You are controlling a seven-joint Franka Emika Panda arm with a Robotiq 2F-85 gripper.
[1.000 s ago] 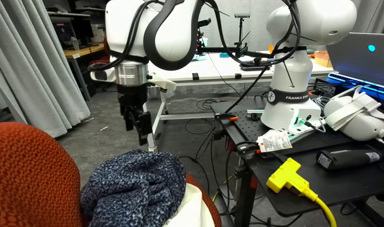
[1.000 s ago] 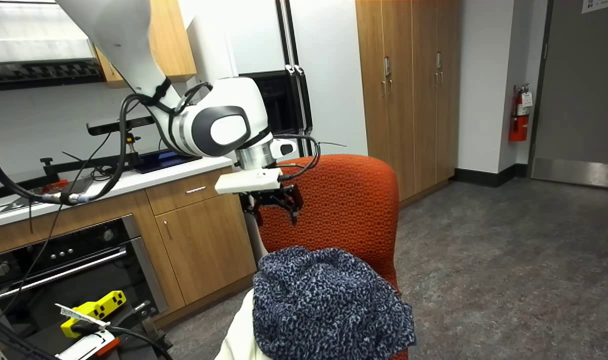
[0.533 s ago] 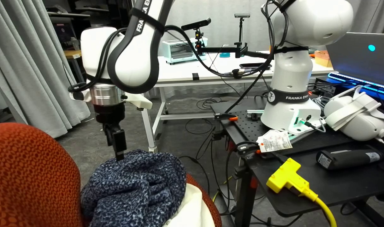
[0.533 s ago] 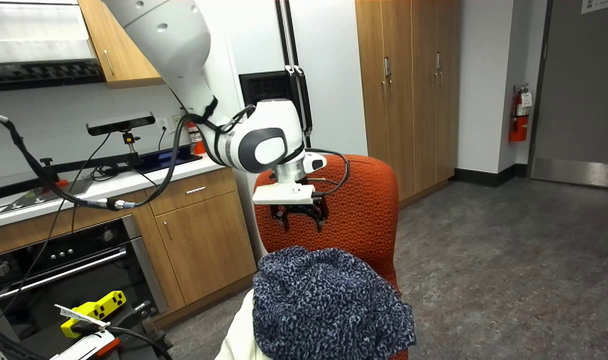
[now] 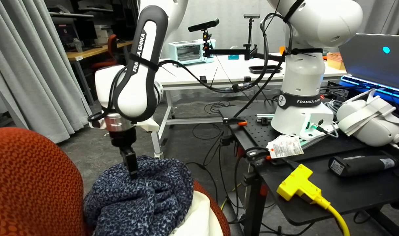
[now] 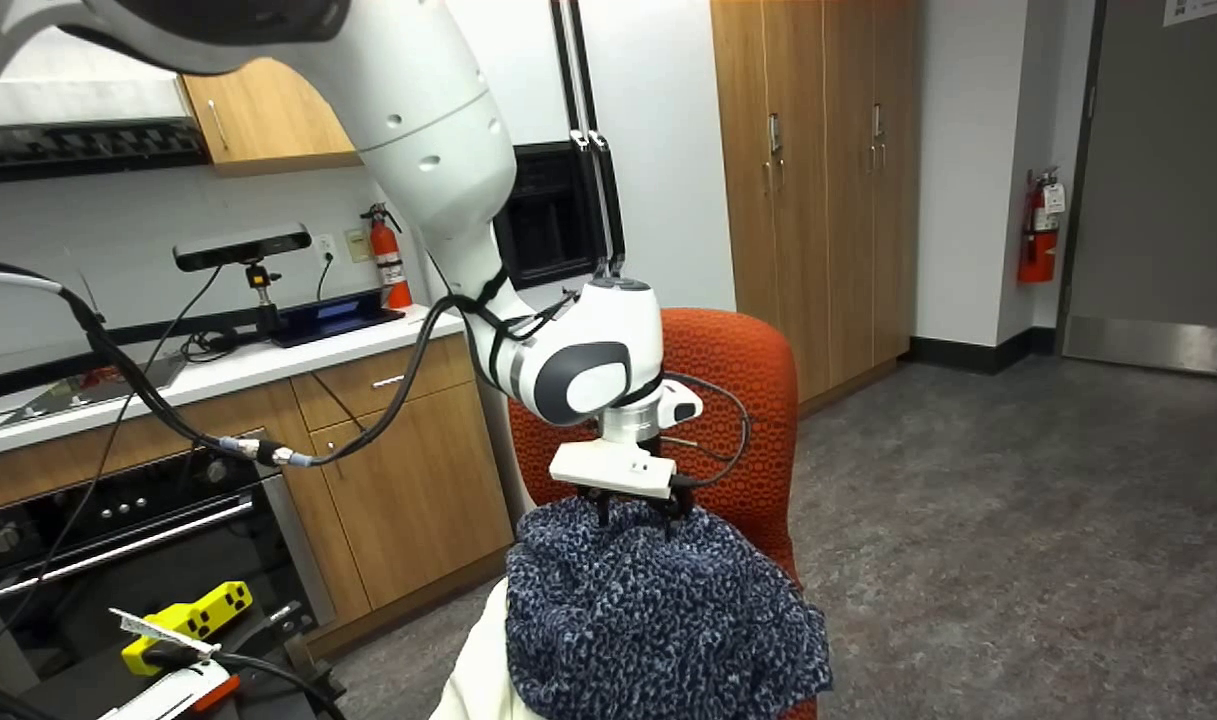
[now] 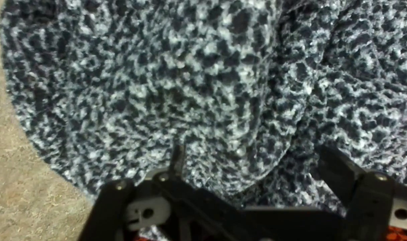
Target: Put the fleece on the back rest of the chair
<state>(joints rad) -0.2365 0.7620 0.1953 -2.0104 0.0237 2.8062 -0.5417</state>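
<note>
I have the fleece point(image 6: 668, 620) heaped on the seat of the chair point(image 5: 221, 216): mottled navy and grey, curly in the pile, rounded at its rim and creased into soft folds. A smooth cream-white cloth point(image 5: 201, 216) lies partly under it, along the chair's seat edge. Behind the heap rises the chair's back rest point(image 6: 738, 400), padded and rounded, in rust-orange fabric with a small repeating pattern.

My gripper point(image 7: 252, 152) points down over the chair's seat, in front of the back rest. Its black fingers point(image 7: 335, 167) are spread wide, fleece showing between them; whether the tips touch the pile I can't tell. The white arm point(image 5: 137, 78) bends down to a nearly upright wrist, its base on the black table point(image 5: 356, 193) beside the chair.

The back rest's curved top stands higher than my fingertips. Between chair and table runs a strip of floor with loose cables, and a yellow power block point(image 5: 297, 186) sits near the table's edge. Across the chair from the table, grey floor point(image 6: 968, 520) stretches away; tall wooden cupboards point(image 6: 838, 250) stand well behind the chair.
</note>
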